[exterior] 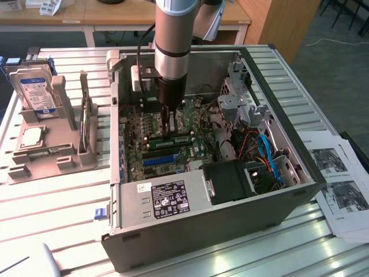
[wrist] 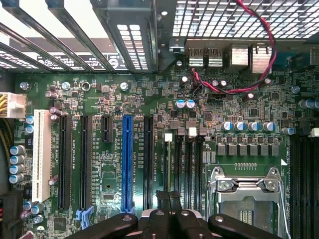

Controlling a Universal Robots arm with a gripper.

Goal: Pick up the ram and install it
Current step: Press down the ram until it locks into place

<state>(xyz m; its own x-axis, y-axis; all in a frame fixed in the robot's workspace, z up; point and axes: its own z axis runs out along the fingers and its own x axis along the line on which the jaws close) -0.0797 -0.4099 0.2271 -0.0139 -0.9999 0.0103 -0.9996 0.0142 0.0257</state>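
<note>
From the exterior view I see my grey-sleeved arm reaching straight down into the open grey metal computer case (exterior: 190, 219), which lies on its side on a slatted metal table (exterior: 52, 213). The black gripper (exterior: 168, 134) has its fingertips pressed together just above the green motherboard (exterior: 151, 134), right over the long green ram stick (exterior: 173, 141) that lies horizontally in the bank of memory slots, beside the blue plastic expansion slot (exterior: 159, 159). The jaws are clenched, and I cannot tell whether they are pinching the top edge of the ram or only resting against it. Through the wrist view I look along the closed black fingers (wrist: 167, 201) toward the motherboard (wrist: 234, 99), with the blue slot (wrist: 127, 162) running beside black slots, a white slot (wrist: 41, 154) farther over, the silver processor socket frame (wrist: 246, 191) on the other side, and a red cable (wrist: 259, 55) looping across the rear ports. In the exterior view, a grey plastic stand (exterior: 43, 138) sits outside the case on that view's left, holding a boxy silver hard drive with a blue-white label (exterior: 36, 92) upright. Printed paper sheets (exterior: 337, 179) lie on the table at that view's right.
</note>
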